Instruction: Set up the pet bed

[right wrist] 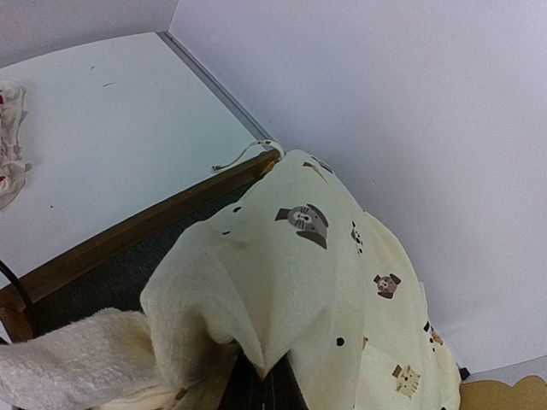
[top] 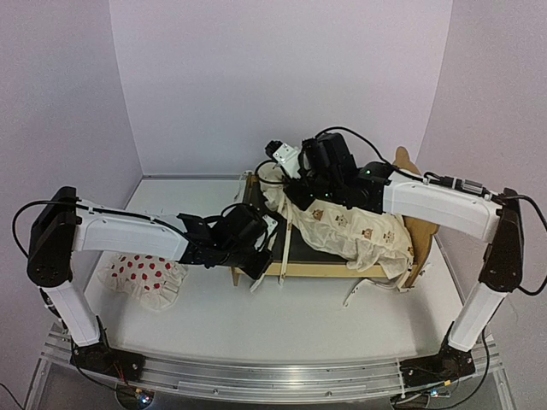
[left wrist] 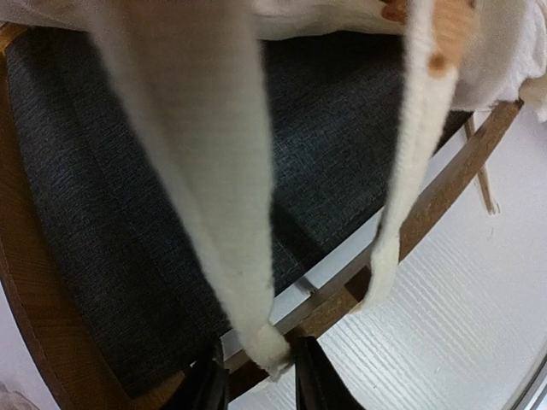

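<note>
1. Top view: the pale plywood pet bed (top: 333,271) with a dark grey fabric base sits mid-table, with open white table (top: 256,316) before its near rail.
2. Left wrist: the left gripper (left wrist: 261,376) stands narrow around a cream strap (left wrist: 214,171) tip at the rail; whether it grips is unclear.
3. Right wrist: the right gripper (right wrist: 261,384) pinches the cream animal-print quilt (right wrist: 325,282), with the bed corner near the wall (right wrist: 385,102).

Both arms are built from white tube links with black joint housings.
Left arm (top: 128,232): thin black left cable (top: 14,229) loops off the shoulder housing. The base block (top: 104,359) is black.
Right arm (top: 436,207): black right cable (top: 352,130) runs over the wrist end, near a green indicator light (top: 367,173) and a small white camera module (top: 285,154).
Left pincer (left wrist: 261,363): fingers (left wrist: 318,384) are matte black.
</note>
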Tool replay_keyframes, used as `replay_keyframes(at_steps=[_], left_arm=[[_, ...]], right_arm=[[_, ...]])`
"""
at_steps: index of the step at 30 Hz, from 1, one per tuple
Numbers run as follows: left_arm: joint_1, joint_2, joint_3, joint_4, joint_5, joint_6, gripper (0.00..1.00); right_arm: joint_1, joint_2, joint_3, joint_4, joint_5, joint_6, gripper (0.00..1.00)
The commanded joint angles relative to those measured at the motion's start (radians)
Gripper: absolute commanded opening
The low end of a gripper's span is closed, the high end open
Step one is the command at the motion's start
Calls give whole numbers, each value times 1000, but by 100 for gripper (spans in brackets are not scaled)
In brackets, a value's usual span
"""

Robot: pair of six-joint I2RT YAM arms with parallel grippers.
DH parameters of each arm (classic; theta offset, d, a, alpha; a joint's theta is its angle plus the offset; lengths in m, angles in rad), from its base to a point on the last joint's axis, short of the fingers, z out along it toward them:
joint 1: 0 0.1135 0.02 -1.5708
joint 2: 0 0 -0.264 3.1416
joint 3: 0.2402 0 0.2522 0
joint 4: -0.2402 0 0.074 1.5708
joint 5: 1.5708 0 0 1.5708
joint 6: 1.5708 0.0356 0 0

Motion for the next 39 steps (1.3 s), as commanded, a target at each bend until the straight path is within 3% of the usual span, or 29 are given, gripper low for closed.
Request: replay_keyframes(at_steps=[1,3,5,6,27,39], left_arm=[[8,19,72,70,-23,19,20],[8,16,77,80,-16,23,16],[8,15,83,84,-11,25,2],[8,14,87,84,-13,23,0],[9,-54,261,68,-123,107,0],[9,-65,250,92,-119,106,0]], right_arm=[[-7,-66,-10,42,16,15,0],[-6,-67,-13,43,14,16,0],[-6,-70,-17,43,13,17,0],[-6,-71,-19,43,12,18,0],[-7,-102,-55,53,12,22,0],[-6,-102,-59,57,6,27,0]])
